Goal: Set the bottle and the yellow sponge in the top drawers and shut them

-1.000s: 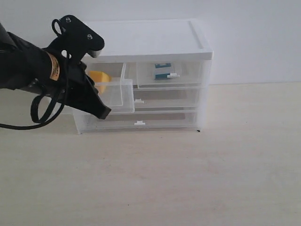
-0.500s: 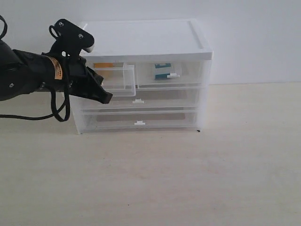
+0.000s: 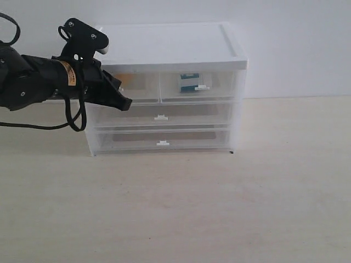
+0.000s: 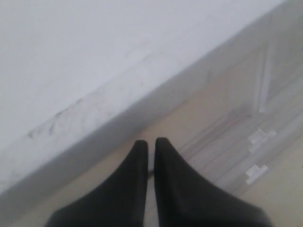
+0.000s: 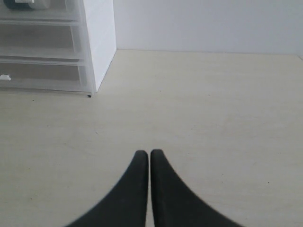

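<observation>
My left claw (image 3: 125, 103) pinched closed, holding nothing, against left top drawer (image 3: 141, 87). Bottle (image 3: 190, 82) inside right top drawer (image 3: 222, 85). Both looked closed; judged task done.

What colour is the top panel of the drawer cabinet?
White; the cabinet top shows best in the exterior view.

Black left arm (image 3: 38, 85), orange label band, looped black cable, screwed bracket; pointed black fingers (image 4: 137, 189).

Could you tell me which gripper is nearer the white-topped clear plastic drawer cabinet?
The left. The left gripper is right at the front of the cabinet, by a half-width clear top drawer; the right gripper hovers over the tan table, well away from the cabinet's corner.
</observation>
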You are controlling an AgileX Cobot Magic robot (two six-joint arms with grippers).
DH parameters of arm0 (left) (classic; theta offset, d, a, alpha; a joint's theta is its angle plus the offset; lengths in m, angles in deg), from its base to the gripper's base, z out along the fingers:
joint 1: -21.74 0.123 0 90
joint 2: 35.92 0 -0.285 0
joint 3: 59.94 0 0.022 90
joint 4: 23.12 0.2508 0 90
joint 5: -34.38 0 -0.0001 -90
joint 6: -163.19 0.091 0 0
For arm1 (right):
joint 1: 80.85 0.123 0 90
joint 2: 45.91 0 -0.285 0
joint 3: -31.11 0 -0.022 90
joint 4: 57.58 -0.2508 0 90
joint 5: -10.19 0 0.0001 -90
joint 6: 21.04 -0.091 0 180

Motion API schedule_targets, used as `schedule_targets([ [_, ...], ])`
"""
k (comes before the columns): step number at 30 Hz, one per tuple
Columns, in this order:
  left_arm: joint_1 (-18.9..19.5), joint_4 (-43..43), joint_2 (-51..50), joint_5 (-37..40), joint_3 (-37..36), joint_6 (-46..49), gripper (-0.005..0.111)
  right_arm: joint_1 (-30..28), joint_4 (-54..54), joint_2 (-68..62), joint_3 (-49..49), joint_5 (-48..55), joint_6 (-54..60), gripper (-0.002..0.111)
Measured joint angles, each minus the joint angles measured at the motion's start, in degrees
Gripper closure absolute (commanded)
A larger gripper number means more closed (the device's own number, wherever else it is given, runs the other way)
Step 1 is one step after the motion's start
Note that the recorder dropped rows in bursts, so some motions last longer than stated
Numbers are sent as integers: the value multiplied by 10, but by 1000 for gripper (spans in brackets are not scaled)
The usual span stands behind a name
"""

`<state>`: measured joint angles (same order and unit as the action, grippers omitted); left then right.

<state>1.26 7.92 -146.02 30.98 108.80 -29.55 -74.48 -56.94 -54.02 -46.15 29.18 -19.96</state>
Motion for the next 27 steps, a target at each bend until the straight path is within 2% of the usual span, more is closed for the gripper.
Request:
schedule_targets([
  [5,-2,2,8,39,5,0,103,0,0,0,0,0,0,108],
  [15,4,2,87,268,7,13,103,0,0,0,0,0,0,108],
  [18,4,0,122,315,-11,23,103,0,0,0,0,0,0,108],
  [24,4,-34,183,339,-82,30,103,0,0,0,0,0,0,108],
  [27,4,-87,220,333,-118,30,103,0,0,0,0,0,0,108],
])
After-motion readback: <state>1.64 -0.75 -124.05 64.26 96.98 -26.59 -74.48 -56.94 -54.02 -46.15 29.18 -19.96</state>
